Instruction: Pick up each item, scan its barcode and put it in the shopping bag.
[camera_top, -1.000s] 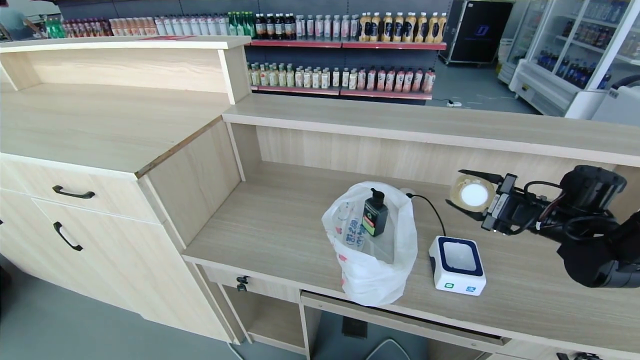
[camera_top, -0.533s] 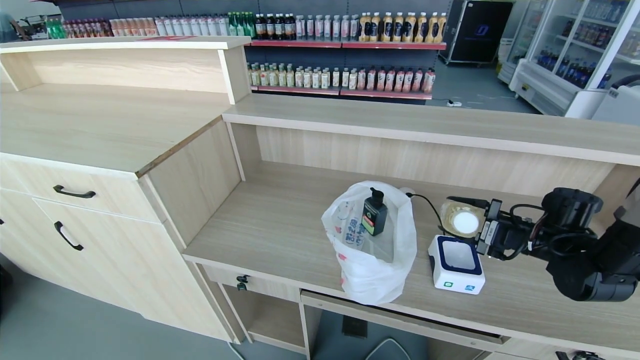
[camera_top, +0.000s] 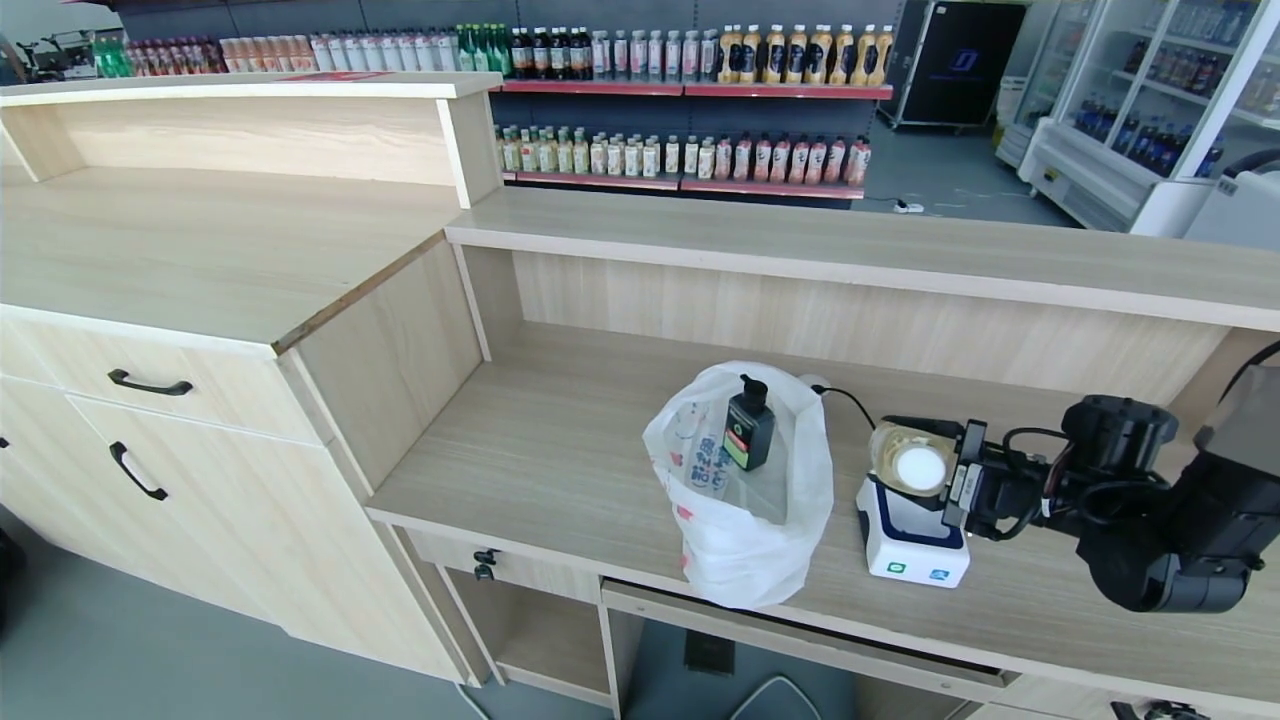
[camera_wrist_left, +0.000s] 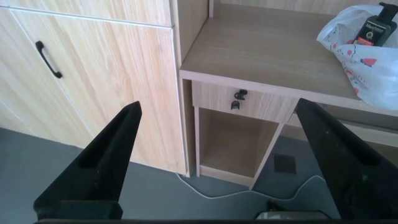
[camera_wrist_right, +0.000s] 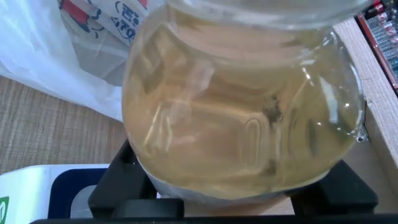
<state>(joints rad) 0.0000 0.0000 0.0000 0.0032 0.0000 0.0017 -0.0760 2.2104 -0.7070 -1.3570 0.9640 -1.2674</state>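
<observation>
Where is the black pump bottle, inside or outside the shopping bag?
Inside: the pump bottle stands upright, the shopping bag rising around it.

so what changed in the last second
The right gripper, jaws shut on the clear jar, moved down and toward the shopping bag, from up near the counter's back wall to just over the scanner. It held the jar throughout. The bag, the dark pump bottle inside it and the scanner kept their places.
</observation>
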